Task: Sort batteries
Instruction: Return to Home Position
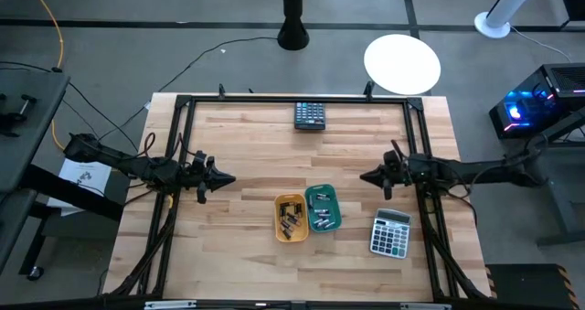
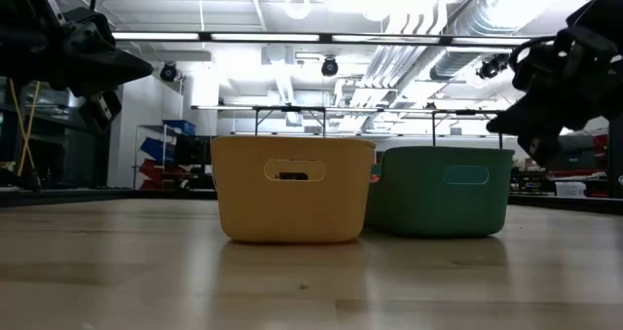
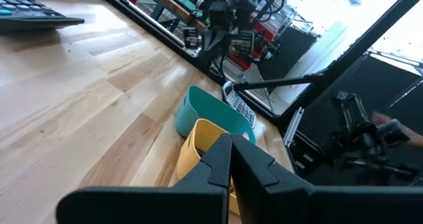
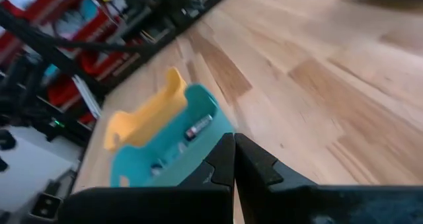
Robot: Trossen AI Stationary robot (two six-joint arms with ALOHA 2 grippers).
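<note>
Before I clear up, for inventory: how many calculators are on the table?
2. A dark calculator alone at the table edge; a grey calculator beside the teal bin, on the right arm's side.

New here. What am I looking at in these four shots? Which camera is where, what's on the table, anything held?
This is a two-armed robot at a wooden table. The high view looks straight down and shows the left arm and right arm at opposite sides, jaws shut and holding nothing. The low view sits at table height, facing a yellow bin and a teal bin side by side. The other two pictures come from a camera on each wrist, looking past that arm's own jaws. Batteries lie in both bins. A dark calculator sits near one table edge. A grey calculator lies on the right arm's side.
</note>
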